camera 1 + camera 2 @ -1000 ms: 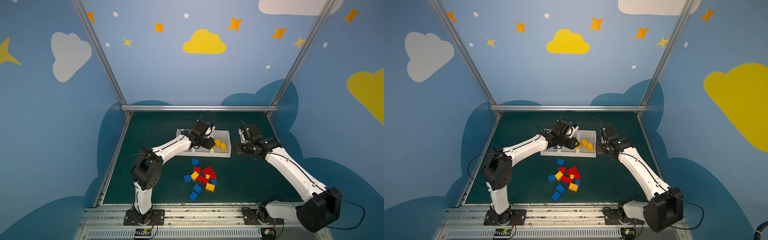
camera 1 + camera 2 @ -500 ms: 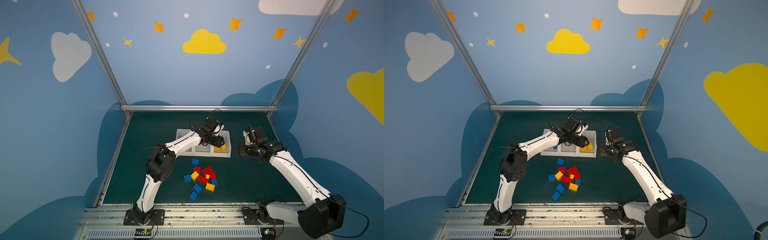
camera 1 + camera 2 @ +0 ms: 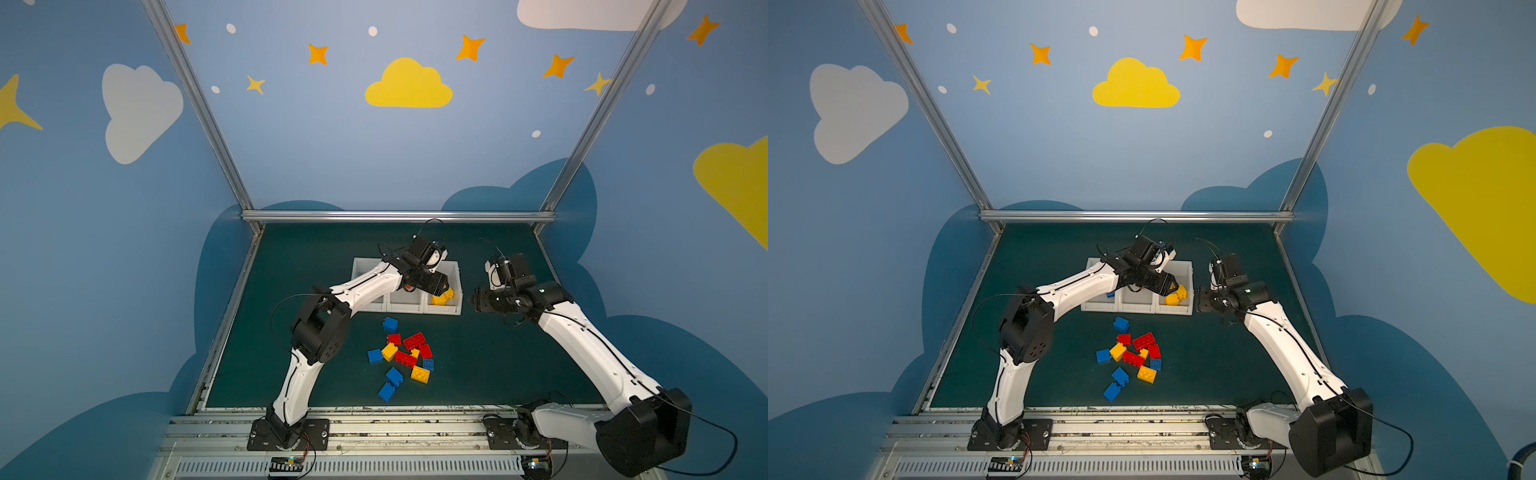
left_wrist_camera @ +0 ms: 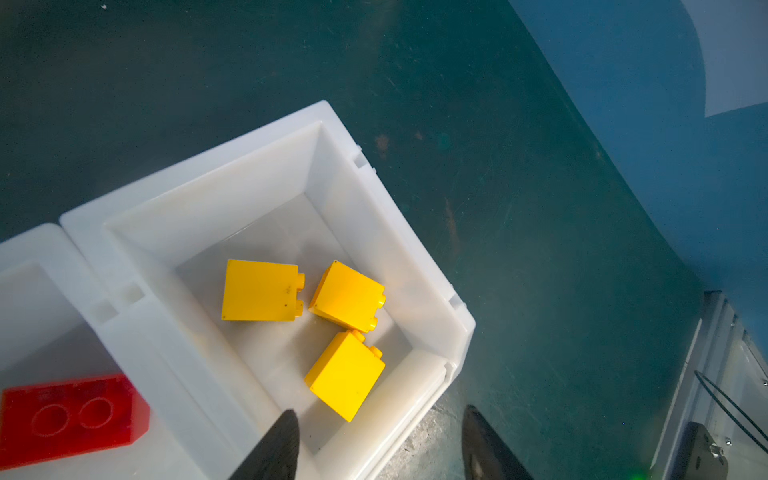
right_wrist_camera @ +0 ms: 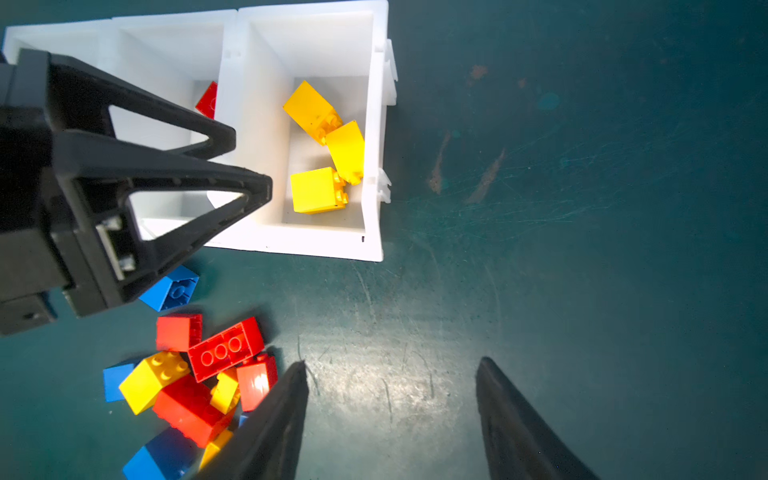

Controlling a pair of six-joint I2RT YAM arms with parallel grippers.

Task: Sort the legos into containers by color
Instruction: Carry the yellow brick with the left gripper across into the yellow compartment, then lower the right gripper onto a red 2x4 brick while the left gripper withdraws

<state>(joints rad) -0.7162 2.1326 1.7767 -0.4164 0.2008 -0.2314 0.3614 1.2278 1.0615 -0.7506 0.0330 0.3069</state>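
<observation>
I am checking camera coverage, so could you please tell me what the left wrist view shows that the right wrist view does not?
Only the left wrist view shows the blue wall and a pale metal rail at the edge of the mat. Only the right wrist view shows the loose pile of bricks on the mat and the left hand, open, over the bins. Both show the end bin holding three yellow bricks and a red brick in the neighbouring bin.
</observation>
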